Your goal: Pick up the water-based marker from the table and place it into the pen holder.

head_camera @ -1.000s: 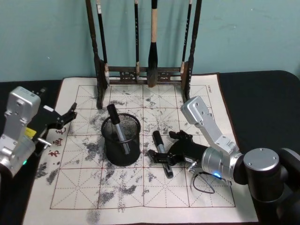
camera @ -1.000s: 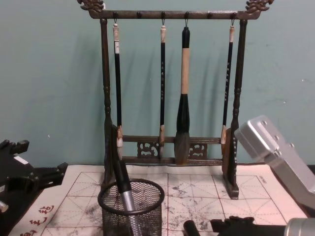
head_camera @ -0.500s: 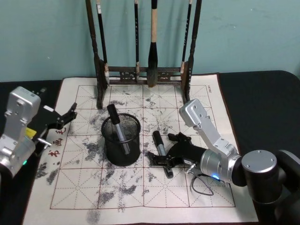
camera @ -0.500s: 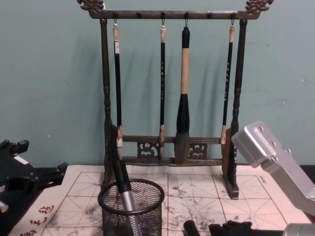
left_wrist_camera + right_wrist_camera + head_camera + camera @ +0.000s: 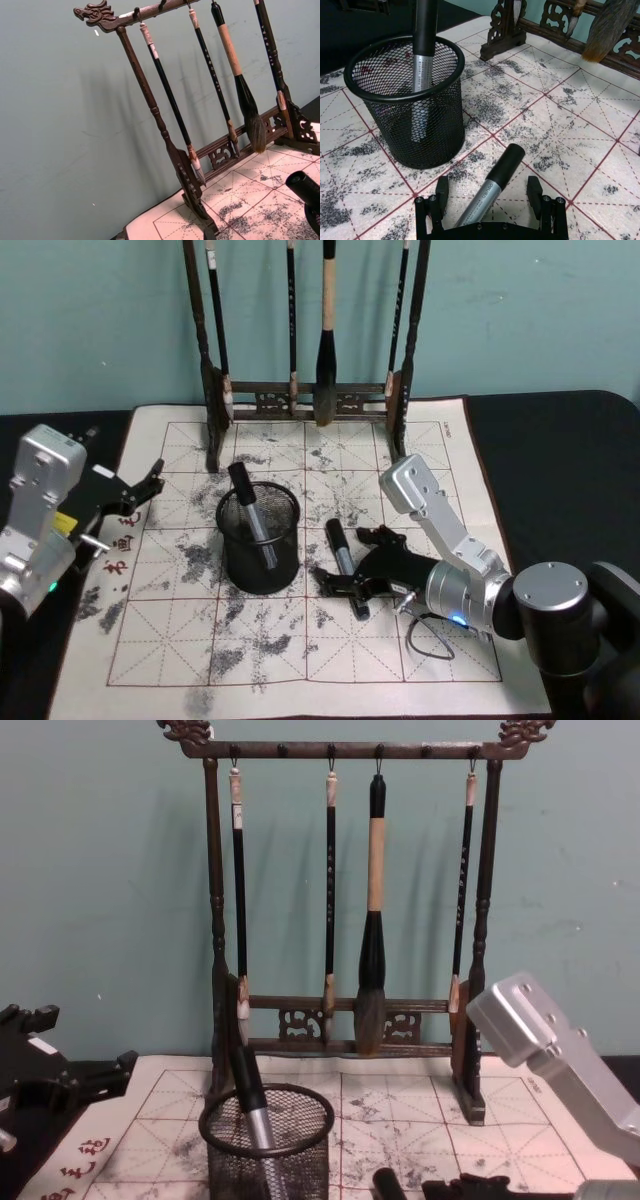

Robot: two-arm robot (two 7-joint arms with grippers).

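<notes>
A water-based marker (image 5: 343,562) with a black cap and silver barrel lies on the white grid cloth of the table (image 5: 180,640), just right of the pen holder (image 5: 259,540). My right gripper (image 5: 347,581) is open and low over the cloth. In the right wrist view its fingers (image 5: 441,189) stand on either side of the marker (image 5: 492,182) without touching it, and the pen holder (image 5: 405,102) is close by. A second marker (image 5: 246,502) leans inside the holder. My left gripper (image 5: 135,492) stays open at the cloth's left edge.
A tall dark wooden brush rack (image 5: 310,395) with several hanging brushes stands at the back of the cloth. Black table surface (image 5: 560,460) lies to the right. A loop of cable (image 5: 432,632) hangs under my right wrist.
My right arm has crept a little to the left and down, bringing the open fingers further along the lying marker. The left arm, both markers and the holder have not moved.
</notes>
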